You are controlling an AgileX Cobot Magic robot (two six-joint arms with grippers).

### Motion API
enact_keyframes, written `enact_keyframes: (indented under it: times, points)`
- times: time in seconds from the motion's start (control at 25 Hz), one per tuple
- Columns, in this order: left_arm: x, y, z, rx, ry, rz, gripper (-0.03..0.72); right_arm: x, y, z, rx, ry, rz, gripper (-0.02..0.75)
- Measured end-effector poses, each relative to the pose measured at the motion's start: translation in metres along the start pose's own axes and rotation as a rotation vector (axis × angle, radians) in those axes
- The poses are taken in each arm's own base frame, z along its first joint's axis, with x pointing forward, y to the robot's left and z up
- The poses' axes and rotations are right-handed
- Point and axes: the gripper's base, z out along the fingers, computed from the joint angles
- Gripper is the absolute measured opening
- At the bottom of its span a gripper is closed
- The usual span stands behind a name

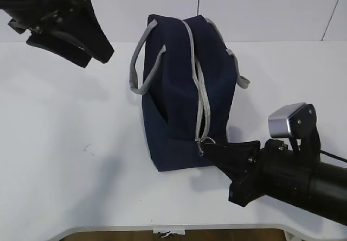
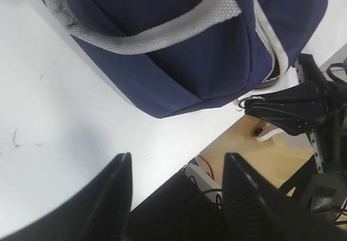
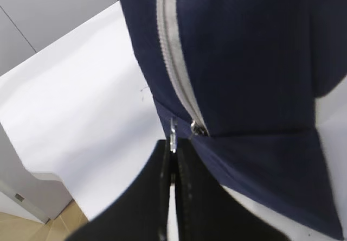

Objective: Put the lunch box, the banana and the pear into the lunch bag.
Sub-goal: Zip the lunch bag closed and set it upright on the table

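Observation:
The navy-blue lunch bag (image 1: 184,89) stands upright mid-table with grey handles and an open grey zipper. It also shows in the left wrist view (image 2: 179,40) and the right wrist view (image 3: 244,62). My right gripper (image 1: 206,147) is at the bag's lower front end, shut on the metal ring pull (image 3: 173,134) of the zipper. My left gripper (image 1: 100,51) hangs high at the far left, open and empty (image 2: 176,167). The lunch box, banana and pear are out of view.
The white table (image 1: 70,159) runs to its front edge (image 1: 162,229). A pale wall stands behind. In the left wrist view the floor and cables (image 2: 217,170) show past the table edge.

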Motion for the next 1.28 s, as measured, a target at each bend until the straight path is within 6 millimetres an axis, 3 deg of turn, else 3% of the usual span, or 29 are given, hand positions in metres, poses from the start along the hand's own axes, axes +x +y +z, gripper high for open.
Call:
enact_keyframes:
  times: [0.32,0.64,1.28]
  points:
    - [0.000,0.000,0.000,0.004,-0.001,-0.001,0.416,-0.012,0.003,-0.005,0.012,-0.004,-0.052,0.001]
    - [0.000,0.000,0.000,0.004,-0.001,-0.001,0.321,-0.027,0.006,-0.006,0.018,-0.021,-0.099,0.001]
    - [0.000,0.000,0.000,0.005,-0.001,-0.002,0.309,-0.078,0.011,0.003,0.017,-0.041,-0.211,0.001]
